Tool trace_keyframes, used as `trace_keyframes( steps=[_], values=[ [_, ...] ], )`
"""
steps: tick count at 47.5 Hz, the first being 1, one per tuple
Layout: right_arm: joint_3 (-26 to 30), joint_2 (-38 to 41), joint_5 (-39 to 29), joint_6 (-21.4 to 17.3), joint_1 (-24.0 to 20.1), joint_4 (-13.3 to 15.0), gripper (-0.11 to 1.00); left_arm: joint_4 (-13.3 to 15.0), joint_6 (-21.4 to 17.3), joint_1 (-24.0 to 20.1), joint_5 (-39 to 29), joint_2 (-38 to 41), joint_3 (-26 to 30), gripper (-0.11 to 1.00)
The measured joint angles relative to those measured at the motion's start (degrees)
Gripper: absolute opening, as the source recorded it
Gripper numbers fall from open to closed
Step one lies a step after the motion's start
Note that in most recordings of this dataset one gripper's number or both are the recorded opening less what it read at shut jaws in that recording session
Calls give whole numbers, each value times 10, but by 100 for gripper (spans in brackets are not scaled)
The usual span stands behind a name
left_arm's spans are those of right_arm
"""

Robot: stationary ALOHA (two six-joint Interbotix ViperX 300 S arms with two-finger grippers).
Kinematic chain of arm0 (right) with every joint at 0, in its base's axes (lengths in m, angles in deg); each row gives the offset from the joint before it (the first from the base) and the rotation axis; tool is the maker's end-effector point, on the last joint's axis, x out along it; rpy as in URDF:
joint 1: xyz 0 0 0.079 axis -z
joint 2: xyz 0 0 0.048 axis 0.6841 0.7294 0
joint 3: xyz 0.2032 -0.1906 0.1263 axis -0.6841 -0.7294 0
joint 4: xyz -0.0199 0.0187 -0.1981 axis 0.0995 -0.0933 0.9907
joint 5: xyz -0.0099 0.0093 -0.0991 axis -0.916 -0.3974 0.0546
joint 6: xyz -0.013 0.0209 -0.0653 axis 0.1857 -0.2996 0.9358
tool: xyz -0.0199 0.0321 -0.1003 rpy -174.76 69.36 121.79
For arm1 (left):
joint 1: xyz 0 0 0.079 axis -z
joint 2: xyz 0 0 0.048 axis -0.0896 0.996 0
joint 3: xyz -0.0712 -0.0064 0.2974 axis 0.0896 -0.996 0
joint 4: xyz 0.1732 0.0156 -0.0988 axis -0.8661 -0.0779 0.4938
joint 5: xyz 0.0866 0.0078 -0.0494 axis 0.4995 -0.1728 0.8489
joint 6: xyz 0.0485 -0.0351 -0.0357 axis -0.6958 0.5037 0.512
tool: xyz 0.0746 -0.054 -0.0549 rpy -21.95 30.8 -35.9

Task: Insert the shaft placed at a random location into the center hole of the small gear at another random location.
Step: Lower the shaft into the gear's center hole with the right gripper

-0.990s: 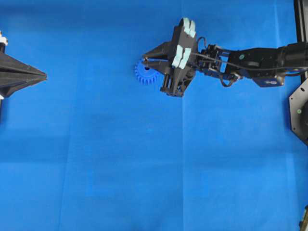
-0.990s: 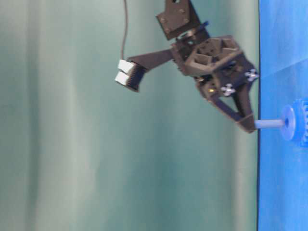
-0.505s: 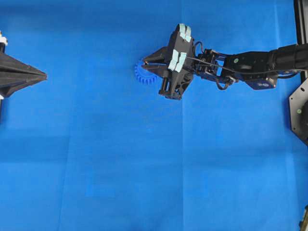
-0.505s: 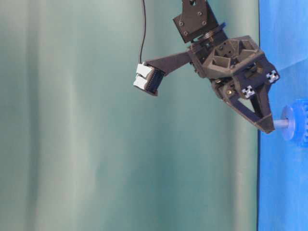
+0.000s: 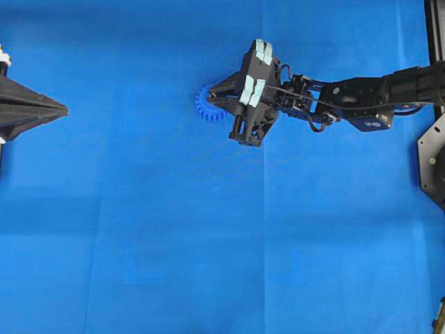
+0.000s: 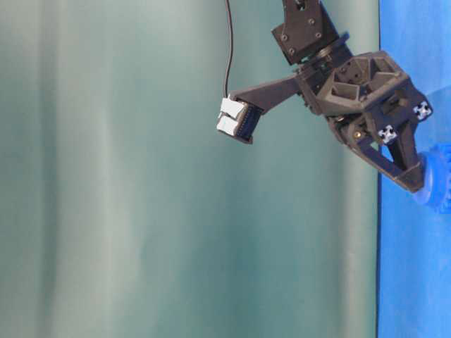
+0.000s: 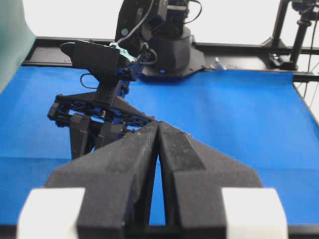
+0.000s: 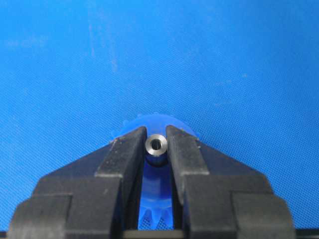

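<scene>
1. Right, the right gripper is pinching the shaft between its two black fingertips, the pin's ringed silver end facing the wrist camera.
2. Directly under that pin sits the gear, blue teeth peeking out past the fingers on both sides and in the gap between them.
3. From overhead, the right arm reaches in from the right edge, stretched long across the blue cloth towards the gear, wrist pitched down.
4. Its gripper tips cover the gear's right side; only the left arc of teeth shows.
5. Table-level view, turned on its side: the gripper slants down onto the gear, fingertips right at the raised hub, touching or nearly so.
6. No length of shaft shows between tips and hub there; how deep it sits in the hole I cannot tell.
7. Wrist camera block juts out behind the hand, cable trailing up.
8. Left gripper is far to the gear's left, at the cloth's edge, pointing towards it.
9. Its jaws are pressed together with nothing between them; from its own camera the left gripper points straight at the right arm working over the gear.
</scene>
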Motion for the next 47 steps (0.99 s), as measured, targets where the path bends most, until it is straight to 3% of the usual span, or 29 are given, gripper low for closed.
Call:
trace_keyframes(
  steps=[21, 28, 37, 39, 47],
  values=[
    [0, 1, -1, 0, -1, 0, 5, 0, 1, 0, 1, 0, 0, 0],
    [0, 1, -1, 1, -1, 0, 31, 0, 0, 0, 0, 0, 1, 0],
    [1, 1, -4, 0, -1, 0, 84, 1, 1, 0, 0, 0, 1, 0],
    [0, 1, -4, 0, -1, 0, 87, 0, 1, 0, 0, 0, 0, 0],
    [0, -4, -8, 1, -2, 0, 81, 1, 1, 1, 0, 0, 1, 0]
  ],
)
